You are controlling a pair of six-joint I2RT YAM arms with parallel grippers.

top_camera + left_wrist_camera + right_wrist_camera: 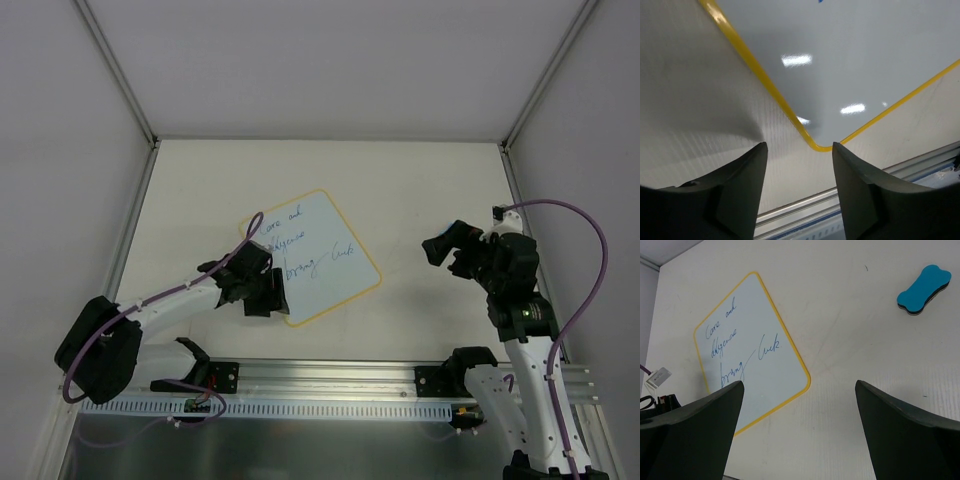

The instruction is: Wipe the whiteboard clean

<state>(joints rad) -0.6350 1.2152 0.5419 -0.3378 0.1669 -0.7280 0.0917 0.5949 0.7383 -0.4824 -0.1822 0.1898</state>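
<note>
The whiteboard (325,262) lies tilted on the table, pale blue-white with a yellow border and blue handwriting. It also shows in the left wrist view (855,60) and the right wrist view (775,375). My left gripper (264,297) is open and empty, low at the board's near-left edge; in its wrist view the gripper (799,146) sits just short of the board's near corner. My right gripper (443,247) is open and empty, raised to the right of the board, as its wrist view (799,383) shows. A blue bone-shaped eraser (923,290) lies on the table, apart from the board; it is hidden in the top view.
An aluminium rail (330,375) runs along the near table edge, also in the left wrist view (805,210). White enclosure walls stand left, right and behind. A purple cable (590,250) loops beside the right arm.
</note>
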